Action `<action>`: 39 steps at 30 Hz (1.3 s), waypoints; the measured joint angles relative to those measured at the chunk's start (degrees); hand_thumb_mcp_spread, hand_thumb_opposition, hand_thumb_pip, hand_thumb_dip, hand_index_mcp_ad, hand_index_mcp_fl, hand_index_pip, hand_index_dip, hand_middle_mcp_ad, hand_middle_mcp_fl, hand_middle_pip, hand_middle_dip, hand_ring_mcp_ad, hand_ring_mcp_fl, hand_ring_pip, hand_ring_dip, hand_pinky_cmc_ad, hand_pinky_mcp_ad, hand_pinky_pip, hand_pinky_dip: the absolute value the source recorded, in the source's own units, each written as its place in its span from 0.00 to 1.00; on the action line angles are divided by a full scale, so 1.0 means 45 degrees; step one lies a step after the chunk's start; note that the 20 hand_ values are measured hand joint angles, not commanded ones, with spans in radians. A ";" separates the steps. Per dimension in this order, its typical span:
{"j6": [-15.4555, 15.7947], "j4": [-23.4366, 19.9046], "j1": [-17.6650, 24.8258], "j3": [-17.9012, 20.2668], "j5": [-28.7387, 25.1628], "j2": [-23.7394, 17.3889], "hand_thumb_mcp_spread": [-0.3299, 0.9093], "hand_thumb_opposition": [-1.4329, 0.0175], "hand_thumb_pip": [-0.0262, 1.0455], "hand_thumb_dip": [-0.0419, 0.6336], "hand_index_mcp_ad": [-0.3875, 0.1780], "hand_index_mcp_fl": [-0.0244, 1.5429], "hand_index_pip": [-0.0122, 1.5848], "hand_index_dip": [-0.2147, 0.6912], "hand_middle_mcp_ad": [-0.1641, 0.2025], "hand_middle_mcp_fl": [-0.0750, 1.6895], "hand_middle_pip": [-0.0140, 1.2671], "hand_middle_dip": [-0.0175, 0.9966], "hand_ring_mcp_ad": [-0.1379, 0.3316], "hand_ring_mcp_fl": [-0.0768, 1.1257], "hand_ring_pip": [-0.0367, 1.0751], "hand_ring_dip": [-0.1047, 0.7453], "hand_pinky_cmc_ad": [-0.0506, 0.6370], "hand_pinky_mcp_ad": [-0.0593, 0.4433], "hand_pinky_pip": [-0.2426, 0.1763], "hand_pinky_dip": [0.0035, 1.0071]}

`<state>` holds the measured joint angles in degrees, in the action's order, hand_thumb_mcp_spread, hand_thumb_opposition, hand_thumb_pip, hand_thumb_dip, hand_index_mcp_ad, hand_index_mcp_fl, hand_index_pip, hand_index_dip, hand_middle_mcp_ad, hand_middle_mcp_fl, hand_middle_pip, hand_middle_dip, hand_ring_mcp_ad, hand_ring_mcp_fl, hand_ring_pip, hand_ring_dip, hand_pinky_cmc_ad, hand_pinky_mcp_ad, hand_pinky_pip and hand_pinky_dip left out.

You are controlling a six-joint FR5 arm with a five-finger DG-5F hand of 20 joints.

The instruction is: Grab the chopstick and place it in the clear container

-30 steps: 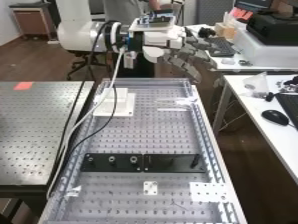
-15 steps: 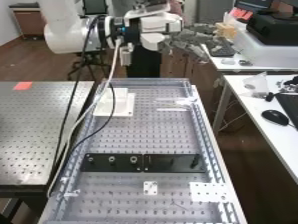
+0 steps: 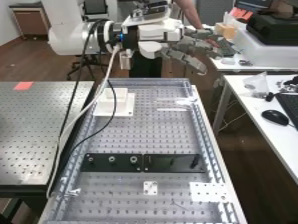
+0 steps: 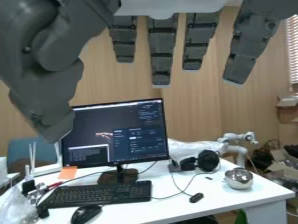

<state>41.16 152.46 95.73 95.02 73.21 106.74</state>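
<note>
OK, blk plates across bench; kbd by mouse.

Perf. counter: wht base w/ block, far end; 2 blk plates, mid; small wht plate + lg wht plate, nearer.

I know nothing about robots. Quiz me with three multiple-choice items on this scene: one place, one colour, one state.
1. Where is the black computer mouse?
A) On the white desk
B) On the floor
C) On a chair

2. What colour is the paper slip on the perforated metal table?
A) Green
B) Blue
C) Orange-red

3. How are the dark grey robot hand's fingers held?
A) In a fist
B) Extended
C) Crossed

Key:
1 A, it lies beside the black keyboard.
2 C, reddish orange against silvery metal.
3 B, nearly straight, with gaps between.
</note>
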 joint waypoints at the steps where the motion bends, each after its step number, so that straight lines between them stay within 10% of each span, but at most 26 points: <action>1: -0.0018 -0.0004 -0.0009 0.0009 0.0021 -0.0004 0.37 0.45 0.71 0.30 0.51 0.05 0.08 0.28 0.65 0.17 0.10 0.37 0.57 0.11 0.12 0.41 0.60 0.84 0.55 0.37; 39: 0.0478 -0.0437 -0.0033 0.0009 -0.0376 -0.0042 0.32 0.42 0.78 0.30 0.51 0.05 0.08 0.17 0.69 0.18 0.09 0.36 0.57 0.12 0.12 0.40 0.60 0.84 0.55 0.37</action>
<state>43.31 150.49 95.58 95.06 71.51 106.55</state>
